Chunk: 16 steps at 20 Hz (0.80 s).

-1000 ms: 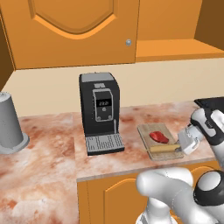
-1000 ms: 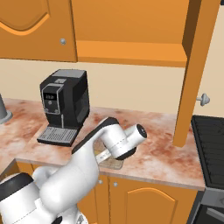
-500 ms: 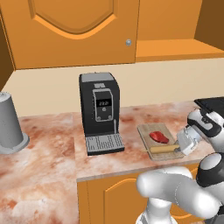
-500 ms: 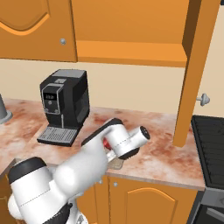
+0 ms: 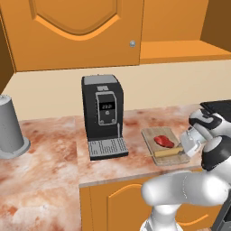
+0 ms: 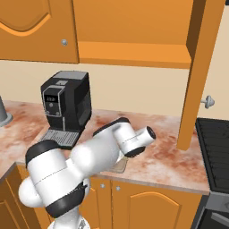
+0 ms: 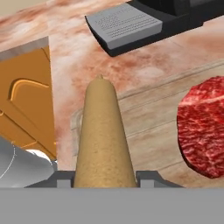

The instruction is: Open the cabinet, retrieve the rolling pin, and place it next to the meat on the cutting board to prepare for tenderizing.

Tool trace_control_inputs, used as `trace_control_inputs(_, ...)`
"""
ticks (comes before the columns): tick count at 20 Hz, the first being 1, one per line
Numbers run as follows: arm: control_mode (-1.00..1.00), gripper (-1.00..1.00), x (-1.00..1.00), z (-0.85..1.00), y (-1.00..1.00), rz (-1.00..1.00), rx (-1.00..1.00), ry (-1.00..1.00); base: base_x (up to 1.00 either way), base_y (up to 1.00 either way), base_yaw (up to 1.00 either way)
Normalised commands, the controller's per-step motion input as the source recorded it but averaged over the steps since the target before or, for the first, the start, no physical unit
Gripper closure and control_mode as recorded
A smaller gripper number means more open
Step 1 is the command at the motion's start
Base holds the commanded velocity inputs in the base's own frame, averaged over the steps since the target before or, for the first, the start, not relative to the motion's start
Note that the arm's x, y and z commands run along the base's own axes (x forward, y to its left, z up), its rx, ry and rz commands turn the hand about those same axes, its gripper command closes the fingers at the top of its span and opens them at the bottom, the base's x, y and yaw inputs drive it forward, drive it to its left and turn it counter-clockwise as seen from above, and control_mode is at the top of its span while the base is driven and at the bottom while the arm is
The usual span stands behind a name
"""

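- Hand view shows the slim tan wooden rolling pin running straight out between the tips of my hand, which is closed around it; its far peg end reaches past the edge of the flat light-brown wooden cutting board.
- Just to its right in that view lies the glossy red lump of meat, apart from the pin, with bare board between them.
- From the left base view, the board sits on the marbled reddish worktop right of the black coffee machine, and the pin lies along the near side of the board.
- My judgement: the pin looks at or close to the board, so I should part the tips only once it rests flat.
- Then I should lift straight away, so it cannot roll into the meat or off the near edge.
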Motion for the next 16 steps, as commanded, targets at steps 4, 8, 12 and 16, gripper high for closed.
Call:
trace_control_inputs(4, -1.0, 1.0, 0.18, -0.25, -0.09, 0.04, 0.0, 0.0, 0.0, 0.0, 0.0)
trace_control_inputs(8, -1.0, 1.0, 0.15, -0.2, -0.02, 0.03, 0.0, 0.0, 0.0, 0.0, 0.0)
trace_control_inputs(12, -1.0, 1.0, 0.12, -0.21, 0.0, 0.01, 0.0, 0.0, 0.0, 0.0, 0.0)
trace_control_inputs(16, -1.0, -1.0, 0.17, -0.07, 0.0, 0.0, 0.0, -0.02, 0.0, 0.0, 0.0)
